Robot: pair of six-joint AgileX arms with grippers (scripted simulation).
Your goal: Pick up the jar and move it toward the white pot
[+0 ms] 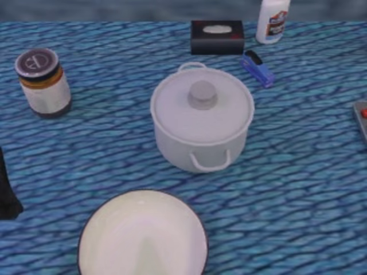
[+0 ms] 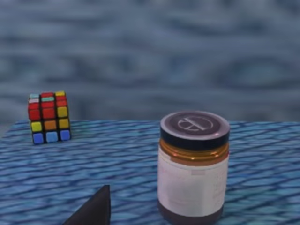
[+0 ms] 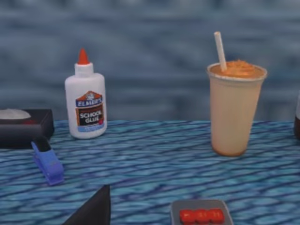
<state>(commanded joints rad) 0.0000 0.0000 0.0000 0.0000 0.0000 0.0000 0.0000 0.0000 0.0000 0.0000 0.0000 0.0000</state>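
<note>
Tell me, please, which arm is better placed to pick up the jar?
Left. The jar stands at the table's left, close ahead in the left wrist view, with the left gripper at that edge. The right wrist view shows the glue bottle and drink cup, no jar.

Glue bottle (image 3: 86,101) upright beside blue stapler (image 3: 47,161); orange drink cup (image 3: 236,110) well apart

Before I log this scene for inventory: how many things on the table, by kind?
Containers: 4 (jar, white pot, glue bottle, drink cup)
Dishes: 1 (plate)
Desk items: 3 (stapler, tissue box, grey remote)
Toys: 1 (puzzle cube)
Total: 10, with one partly seen object at the right edge
</note>
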